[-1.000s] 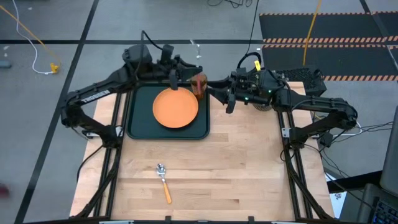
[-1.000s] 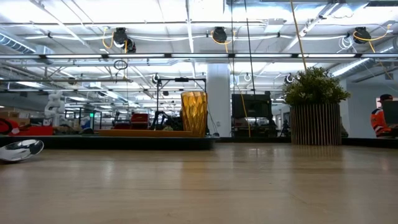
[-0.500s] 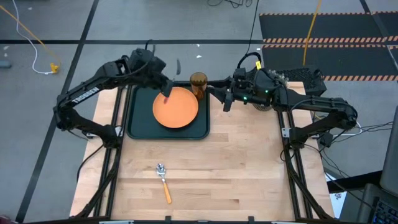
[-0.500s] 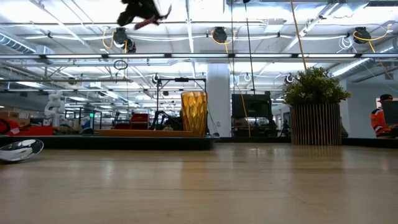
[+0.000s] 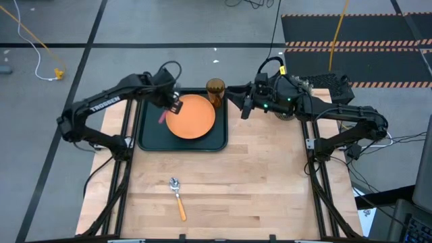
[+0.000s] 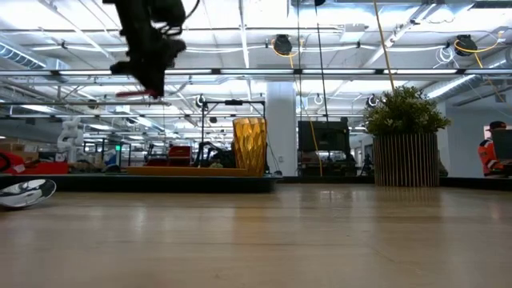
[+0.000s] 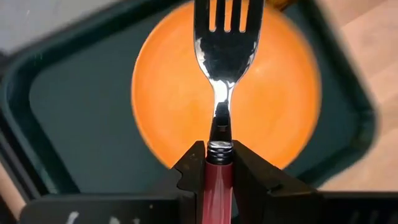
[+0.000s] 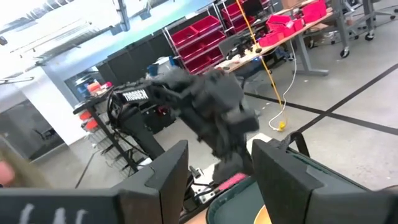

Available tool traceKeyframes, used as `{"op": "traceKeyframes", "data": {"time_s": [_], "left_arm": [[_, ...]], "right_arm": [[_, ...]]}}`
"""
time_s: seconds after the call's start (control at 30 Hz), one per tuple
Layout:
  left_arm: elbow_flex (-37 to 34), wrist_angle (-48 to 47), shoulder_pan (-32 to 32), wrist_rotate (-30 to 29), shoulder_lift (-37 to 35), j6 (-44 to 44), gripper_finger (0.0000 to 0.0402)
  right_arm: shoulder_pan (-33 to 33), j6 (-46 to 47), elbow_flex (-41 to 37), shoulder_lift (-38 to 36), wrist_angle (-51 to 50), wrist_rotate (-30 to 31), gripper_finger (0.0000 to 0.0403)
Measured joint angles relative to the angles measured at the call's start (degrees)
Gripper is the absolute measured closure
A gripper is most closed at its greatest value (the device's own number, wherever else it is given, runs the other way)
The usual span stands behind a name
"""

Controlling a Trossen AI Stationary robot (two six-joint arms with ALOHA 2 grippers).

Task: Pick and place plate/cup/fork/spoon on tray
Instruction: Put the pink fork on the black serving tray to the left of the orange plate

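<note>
Above tray (image 5: 150, 135) and plate (image 5: 191, 116), left gripper (image 7: 217, 163) clamps fork (image 7: 226, 43); right gripper (image 8: 216, 163) wide.

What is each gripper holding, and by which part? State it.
The left gripper holds the fork by its red-pink handle, tines out over the plate. The right gripper is open and holds nothing.

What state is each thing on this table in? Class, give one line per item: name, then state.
tray: flat on the table, holding plate and cup
plate: lying on the tray
cup: upright at the tray's corner
fork: held above the plate
spoon: lying on the table
left gripper: shut on the fork
right gripper: open, empty
</note>
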Motion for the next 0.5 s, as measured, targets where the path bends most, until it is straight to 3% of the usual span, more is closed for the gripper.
{"op": "traceKeyframes", "data": {"time_s": [0.27, 0.5], "left_arm": [[-14.13, 6.99, 5.26, -0.31, -0.04, -3.14, 0.0339], [-21.21, 9.39, 10.51, 0.01, -0.03, -4.56, 0.0338]], "right_arm": [[0.00, 1.52, 0.00, 0.00, 0.04, 1.17, 0.0232], [0.02, 2.07, 0.00, 0.00, 0.04, 1.19, 0.0232]]}}
